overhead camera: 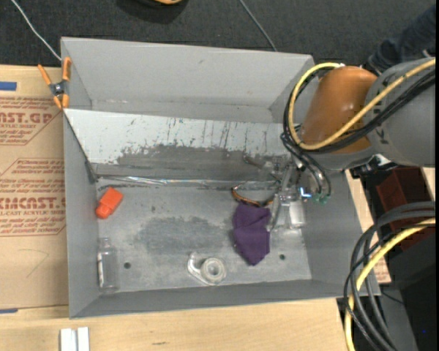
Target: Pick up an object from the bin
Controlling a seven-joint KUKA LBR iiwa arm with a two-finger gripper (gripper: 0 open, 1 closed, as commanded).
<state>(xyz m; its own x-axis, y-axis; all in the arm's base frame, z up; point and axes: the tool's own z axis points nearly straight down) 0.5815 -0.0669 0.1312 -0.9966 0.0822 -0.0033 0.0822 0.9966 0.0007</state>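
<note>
1. Bin [183, 79]: grey metal, sloped walls, scuffed floor. A few loose things are spread over the floor, well apart, no heap.
2. Arm [406, 115]: comes in from the right over the bin's right rim. An orange cover [338, 108] sits on the wrist, with yellow cables [298, 104] looped round it.
3. Purple cloth [251, 236]: crumpled, on the floor right of centre, toward the near wall. It is the thing nearest the gripper. Its upper right edge lies just beside the tool tip; can't tell whether they touch.
4. Gripper [285, 209]: low in the bin's right part, near the floor, between the cloth and the right wall. Can't tell whether it is released or clenched, since wrist hardware and glare clutter the tip. Nothing is visibly grasped.
5. Orange block [108, 203]: small and chunky, at the left side of the floor close to the left wall, well apart from the gripper.
6. Clear ring [208, 269]: looks like a see-through plastic roll lying flat, near the front wall, left of and below the cloth, not touching it.
7. Small clear bottle [104, 263]: in the front left corner, lying along the left wall, below the orange block.
8. Thin brown loop [247, 193]: on the floor just above the cloth, left of the gripper, near the back wall's foot. Too small to tell what it is.
</note>
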